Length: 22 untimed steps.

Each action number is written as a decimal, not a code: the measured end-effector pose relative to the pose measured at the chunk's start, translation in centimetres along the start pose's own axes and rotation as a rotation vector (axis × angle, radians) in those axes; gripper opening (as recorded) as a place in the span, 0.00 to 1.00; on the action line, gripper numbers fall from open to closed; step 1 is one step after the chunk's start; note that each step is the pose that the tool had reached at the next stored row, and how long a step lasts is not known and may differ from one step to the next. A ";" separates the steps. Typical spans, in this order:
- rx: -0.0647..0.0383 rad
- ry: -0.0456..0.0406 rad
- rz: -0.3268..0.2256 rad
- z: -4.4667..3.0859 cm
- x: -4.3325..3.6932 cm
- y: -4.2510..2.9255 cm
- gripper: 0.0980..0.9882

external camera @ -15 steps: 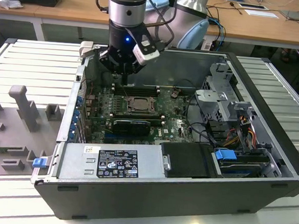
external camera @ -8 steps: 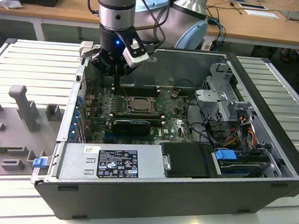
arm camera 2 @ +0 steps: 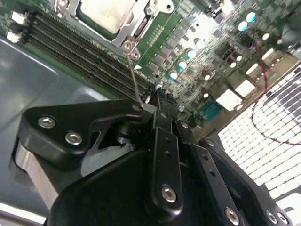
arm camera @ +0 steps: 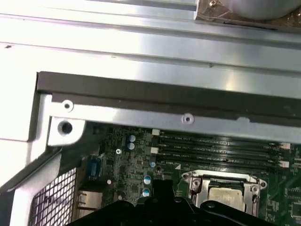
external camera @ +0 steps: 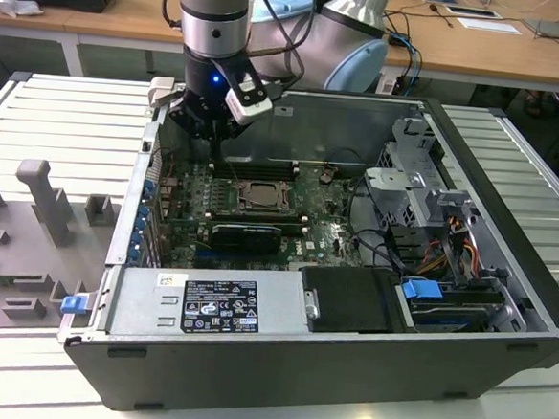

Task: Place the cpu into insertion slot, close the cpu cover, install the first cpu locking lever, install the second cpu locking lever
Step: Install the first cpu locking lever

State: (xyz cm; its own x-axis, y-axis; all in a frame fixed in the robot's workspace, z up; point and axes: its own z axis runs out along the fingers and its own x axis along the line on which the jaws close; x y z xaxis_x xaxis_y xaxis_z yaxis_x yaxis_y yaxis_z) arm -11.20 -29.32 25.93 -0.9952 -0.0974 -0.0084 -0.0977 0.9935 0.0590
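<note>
In the exterior view, the gripper (external camera: 211, 133) hangs inside the open computer case (external camera: 278, 363), near its back wall, behind the insertion slot (external camera: 258, 197). In the second wrist view, its fingers (arm camera 2: 162, 120) are pressed together, beside a thin locking lever (arm camera 2: 134, 77). In both wrist views, the cpu (arm camera: 225, 196) sits in the slot under the closed cpu cover (arm camera: 196, 182).

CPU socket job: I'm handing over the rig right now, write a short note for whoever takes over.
Gripper: low over the board, its tip beside a raised locking lever; closed, but whether it grips anything is unclear.
The cpu sits in the insertion slot, and the cpu cover looks down over it.
Done: cpu placed, cover apparently closed.
Left: the raised lever is unlatched; the other lever's state is unclear.
</note>
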 end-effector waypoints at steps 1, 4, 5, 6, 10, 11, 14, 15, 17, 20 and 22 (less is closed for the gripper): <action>0.000 0.0000 0.000 0.07 -0.41 0.22 0.01; 0.000 -0.0001 0.000 0.19 -1.94 0.18 0.01; 0.000 0.0000 0.000 0.24 -2.41 0.15 0.01; 0.000 0.0000 0.000 0.31 -2.96 0.12 0.01; 0.000 -0.0003 0.000 0.82 -5.60 -0.04 0.01; -0.001 -0.0002 0.001 0.92 -5.94 -0.08 0.01; -0.023 -0.0037 0.021 1.37 -6.59 -0.17 0.01; -0.024 -0.0037 0.022 1.54 -6.67 -0.19 0.01; -0.024 -0.0036 0.020 2.15 -6.81 -0.21 0.01; -0.024 -0.0032 0.016 2.58 -6.96 -0.18 0.01; -0.028 -0.0034 0.012 2.69 -7.16 -0.19 0.01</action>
State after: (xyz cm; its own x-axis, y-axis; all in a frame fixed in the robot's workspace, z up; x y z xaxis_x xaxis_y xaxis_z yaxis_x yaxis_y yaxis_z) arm -4.05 -28.66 23.29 -0.9963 -0.0852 -0.0109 -0.0859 0.9925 0.0872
